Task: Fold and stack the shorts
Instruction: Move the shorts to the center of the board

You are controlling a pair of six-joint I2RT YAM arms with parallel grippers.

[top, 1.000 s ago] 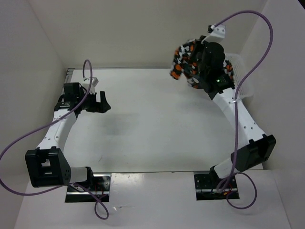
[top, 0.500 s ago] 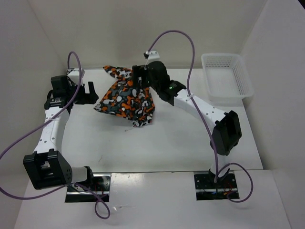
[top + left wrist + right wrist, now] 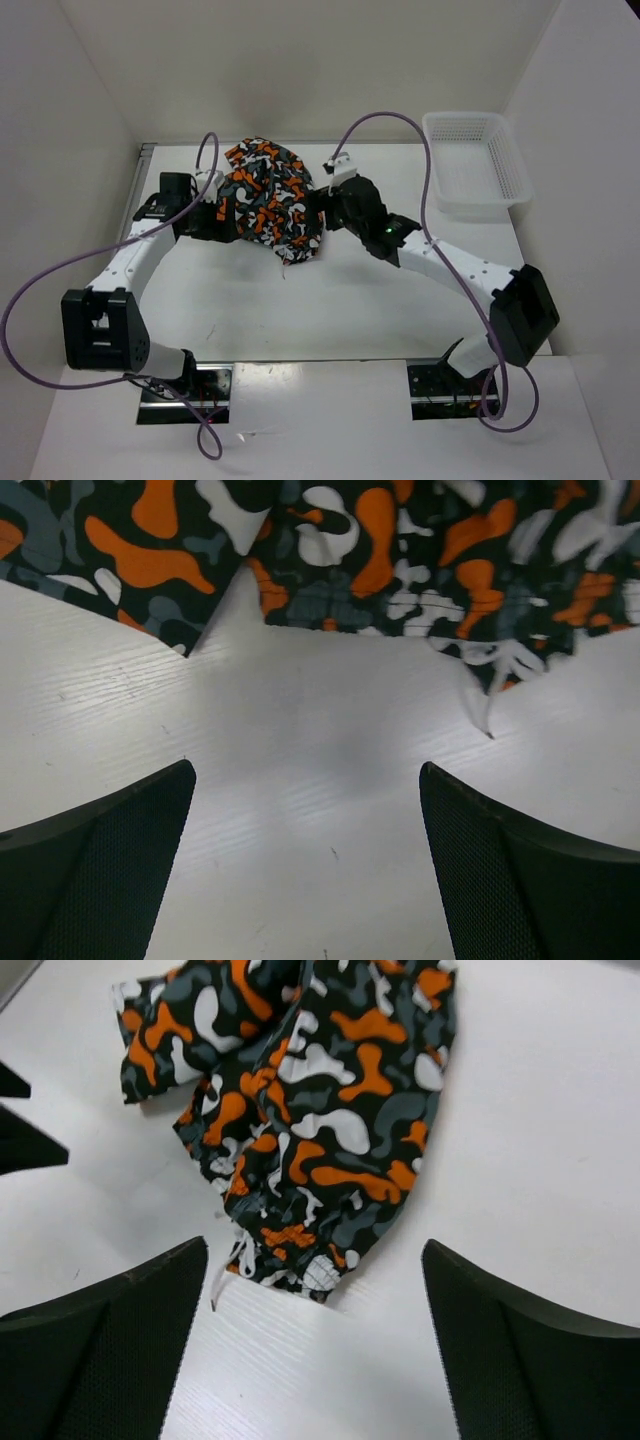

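Note:
The shorts (image 3: 268, 200), printed in orange, black, grey and white blobs, lie crumpled in a heap on the white table (image 3: 300, 300) at the back middle. My left gripper (image 3: 214, 218) is low at their left edge, open and empty. In the left wrist view the shorts (image 3: 350, 550) fill the top, just beyond the spread left gripper (image 3: 307, 768). My right gripper (image 3: 318, 212) stands open at their right edge. In the right wrist view the shorts (image 3: 320, 1110) have their end with a white drawstring (image 3: 228, 1260) lying between the tips of the open right gripper (image 3: 316, 1245), not pinched.
A white plastic mesh basket (image 3: 475, 160) stands at the back right corner. White walls close in the table at the left, back and right. Purple cables (image 3: 400, 125) loop above both arms. The left gripper's dark fingers (image 3: 20, 1130) show at the right wrist view's left edge.
The right gripper carried the shorts from over the basket to the table's back middle, opened and let them drop in a heap. The left gripper moved right, up to the cloth.

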